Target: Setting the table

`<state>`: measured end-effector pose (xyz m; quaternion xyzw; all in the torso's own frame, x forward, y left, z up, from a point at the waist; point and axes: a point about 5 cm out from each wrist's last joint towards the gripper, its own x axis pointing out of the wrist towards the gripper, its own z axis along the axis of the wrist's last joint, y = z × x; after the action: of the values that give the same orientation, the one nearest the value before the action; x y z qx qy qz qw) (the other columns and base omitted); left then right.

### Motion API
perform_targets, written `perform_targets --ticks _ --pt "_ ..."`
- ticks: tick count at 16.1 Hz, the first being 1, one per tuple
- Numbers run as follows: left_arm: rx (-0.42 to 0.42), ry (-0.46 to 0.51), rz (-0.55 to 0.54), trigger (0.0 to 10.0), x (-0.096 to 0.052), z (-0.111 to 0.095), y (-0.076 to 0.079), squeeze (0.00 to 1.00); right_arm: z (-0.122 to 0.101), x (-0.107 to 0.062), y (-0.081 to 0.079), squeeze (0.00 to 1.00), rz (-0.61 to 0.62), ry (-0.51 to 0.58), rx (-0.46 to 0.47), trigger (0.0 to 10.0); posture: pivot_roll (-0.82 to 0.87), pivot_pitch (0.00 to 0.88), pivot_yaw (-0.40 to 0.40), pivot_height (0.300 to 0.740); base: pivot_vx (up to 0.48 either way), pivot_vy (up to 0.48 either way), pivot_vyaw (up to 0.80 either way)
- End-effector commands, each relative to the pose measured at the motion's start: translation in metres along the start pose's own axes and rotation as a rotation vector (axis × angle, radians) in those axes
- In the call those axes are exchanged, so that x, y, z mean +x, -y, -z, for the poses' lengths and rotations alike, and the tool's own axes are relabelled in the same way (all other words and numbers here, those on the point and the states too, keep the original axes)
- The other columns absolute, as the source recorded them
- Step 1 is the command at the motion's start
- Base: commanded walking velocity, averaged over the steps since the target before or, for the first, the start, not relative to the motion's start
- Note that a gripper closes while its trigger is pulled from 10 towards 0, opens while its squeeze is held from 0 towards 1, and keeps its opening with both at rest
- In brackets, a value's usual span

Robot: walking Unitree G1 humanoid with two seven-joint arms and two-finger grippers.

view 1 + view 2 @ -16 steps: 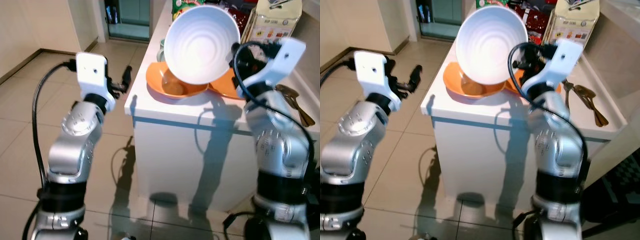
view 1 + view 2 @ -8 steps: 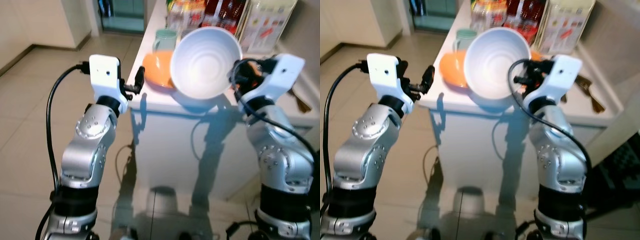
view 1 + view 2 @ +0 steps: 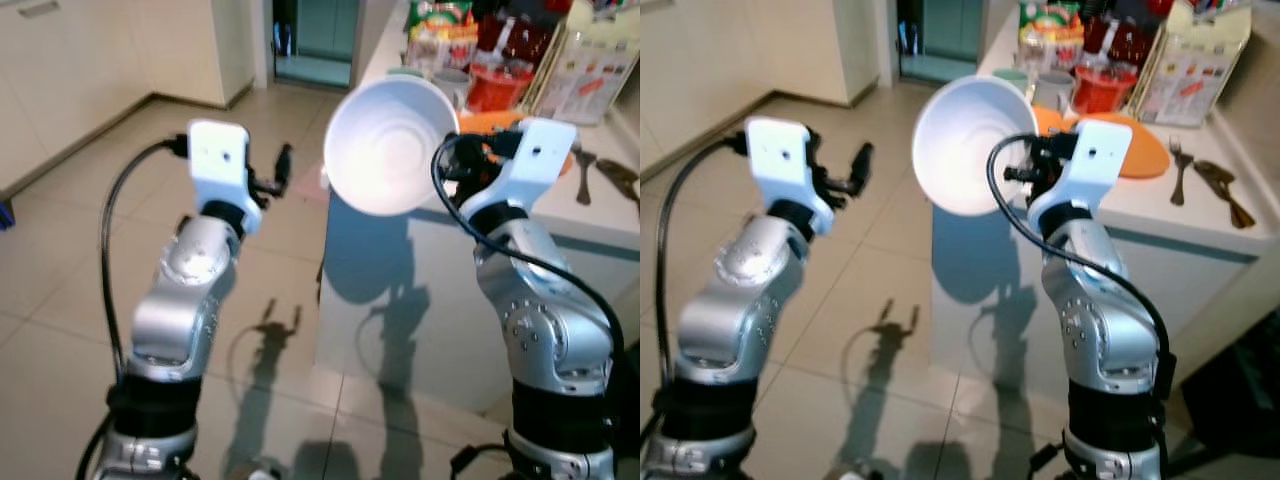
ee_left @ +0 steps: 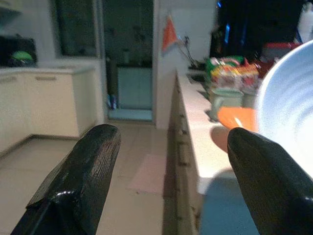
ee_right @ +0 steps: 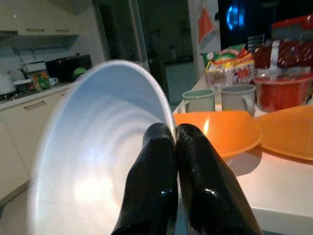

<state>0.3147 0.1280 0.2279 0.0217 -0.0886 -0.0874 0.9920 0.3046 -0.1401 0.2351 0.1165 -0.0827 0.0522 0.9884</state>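
Fingers of our right gripper [image 5: 168,147] are pressed together on the rim of the white bowl [image 3: 390,145], one inside and one outside, so we are pinching it tight. The bowl is up in the air, tipped on its side, with its open face turned toward our head. It hangs just off the corner of the white counter [image 3: 600,215], not touching it. Our left gripper [image 4: 166,181] is held up too, out over the floor, with its two fingers spread wide and nothing between them. Behind the bowl, on the counter, we see orange plates [image 3: 1140,145], a green mug, a grey mug, a red tub [image 3: 1102,85] and some food bags [image 3: 440,40]. Farther along the counter lie a fork [image 3: 1177,165] and some dark spoons [image 3: 1220,190]. Beyond the counter the tiled floor [image 3: 60,270] runs to a doorway and some pale cupboards. We think the job has only just started: one bowl is picked up, but it is not set down at any place yet. We cannot see the table we are meant to set. The plates, mugs, fork and spoons all wait on the counter, so most of the work is left to do.
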Motion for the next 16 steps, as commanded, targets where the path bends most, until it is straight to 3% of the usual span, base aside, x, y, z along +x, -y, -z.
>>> perform_targets --ticks 1,14,16 --pt "0.010 0.020 0.007 10.0 0.004 -0.005 0.004 0.00 -0.018 -0.001 0.004 0.00 0.020 0.081 -0.002 10.0 -0.01 0.000 -0.030 0.740 0.000 0.000 0.00" --pt "0.064 -0.003 -0.048 10.0 0.008 0.004 0.002 0.00 0.000 -0.002 0.024 0.00 0.099 -0.006 -0.039 10.0 -0.02 0.000 -0.029 0.740 0.000 -0.301 0.00" --pt "0.081 0.001 -0.033 10.0 0.010 0.005 0.007 0.00 -0.002 -0.003 0.031 0.00 0.119 -0.004 -0.065 10.0 -0.03 0.000 -0.033 0.740 0.000 -0.352 0.00"
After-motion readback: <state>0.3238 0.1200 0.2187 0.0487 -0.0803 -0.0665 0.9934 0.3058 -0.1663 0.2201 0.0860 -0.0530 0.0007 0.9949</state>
